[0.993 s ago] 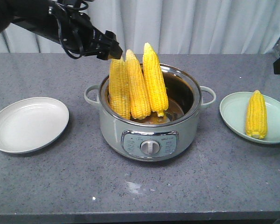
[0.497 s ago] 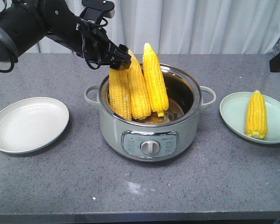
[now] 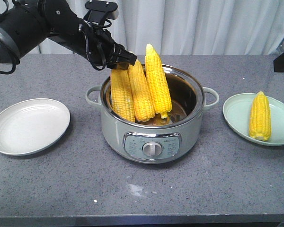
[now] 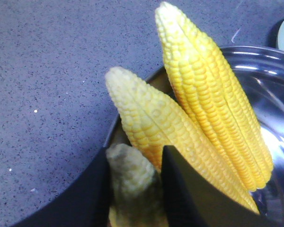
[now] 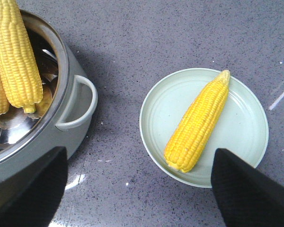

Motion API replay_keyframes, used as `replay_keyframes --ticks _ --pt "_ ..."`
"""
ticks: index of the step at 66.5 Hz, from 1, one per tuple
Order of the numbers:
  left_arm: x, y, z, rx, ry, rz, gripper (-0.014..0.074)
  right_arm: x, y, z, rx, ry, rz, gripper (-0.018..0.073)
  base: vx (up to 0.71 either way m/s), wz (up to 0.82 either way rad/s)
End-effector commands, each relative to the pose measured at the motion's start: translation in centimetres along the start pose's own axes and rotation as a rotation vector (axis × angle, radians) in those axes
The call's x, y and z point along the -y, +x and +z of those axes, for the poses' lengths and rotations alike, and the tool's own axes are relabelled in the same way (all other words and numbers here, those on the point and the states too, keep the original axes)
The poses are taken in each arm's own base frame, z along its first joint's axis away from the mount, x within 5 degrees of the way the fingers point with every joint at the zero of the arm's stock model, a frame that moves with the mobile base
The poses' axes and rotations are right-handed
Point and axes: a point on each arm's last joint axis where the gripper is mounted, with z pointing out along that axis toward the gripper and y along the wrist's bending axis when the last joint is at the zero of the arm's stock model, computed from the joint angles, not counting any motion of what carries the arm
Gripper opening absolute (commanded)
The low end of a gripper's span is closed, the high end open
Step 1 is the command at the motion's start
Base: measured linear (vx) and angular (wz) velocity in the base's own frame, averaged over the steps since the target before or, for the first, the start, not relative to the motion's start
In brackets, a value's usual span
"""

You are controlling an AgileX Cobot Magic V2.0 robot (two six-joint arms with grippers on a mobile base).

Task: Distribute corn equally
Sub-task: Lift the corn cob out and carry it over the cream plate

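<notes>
Three cobs of corn stand upright in the pot (image 3: 151,137): a left cob (image 3: 122,94), a middle one (image 3: 141,92) and a right one (image 3: 157,82). My left gripper (image 3: 124,59) sits on top of the left cob. In the left wrist view its black fingers (image 4: 194,194) press both sides of that cob's pale tip (image 4: 132,172). A fourth cob (image 3: 260,116) lies on the pale green plate (image 3: 236,111) at the right. My right gripper (image 5: 137,189) hovers open at the far right, beside the green plate, holding nothing.
A white plate (image 3: 28,125) with nothing on it lies left of the pot. The pot has side handles (image 5: 80,109) and a control dial (image 3: 152,149) facing front. A curtain hangs behind the grey table (image 3: 132,194).
My left arm came down a little onto the tip of the left cob, which now leans slightly. The right side has not changed.
</notes>
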Motion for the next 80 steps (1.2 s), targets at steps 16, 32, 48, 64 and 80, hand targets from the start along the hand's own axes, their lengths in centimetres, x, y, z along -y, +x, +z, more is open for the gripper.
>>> replay_keyframes --ticks 16,32,48,64,80 --pt "1.3 -2.1 -4.6 0.131 0.012 0.009 -0.0008 -0.3 -0.8 -1.6 0.11 0.012 -0.015 0.0594 0.0 0.0" --pt "2.3 -3.1 -9.2 0.234 0.004 0.031 -0.0008 -0.3 -0.8 -1.6 0.11 0.013 -0.015 0.0594 0.0 0.0" --pt "3.1 -4.0 -14.6 0.378 -0.057 0.078 -0.0007 -0.3 -0.8 -1.6 0.109 0.012 -0.015 0.0594 0.0 0.0" --pt "2.4 -3.9 -19.7 0.456 -0.278 0.098 -0.0008 -0.3 -0.8 -1.6 0.106 0.011 -0.015 0.0594 0.0 0.0" --pt "0.0 -2.4 -20.7 0.296 -0.521 0.113 -0.0008 -0.3 -0.8 -1.6 0.106 0.011 -0.015 0.0594 0.0 0.0"
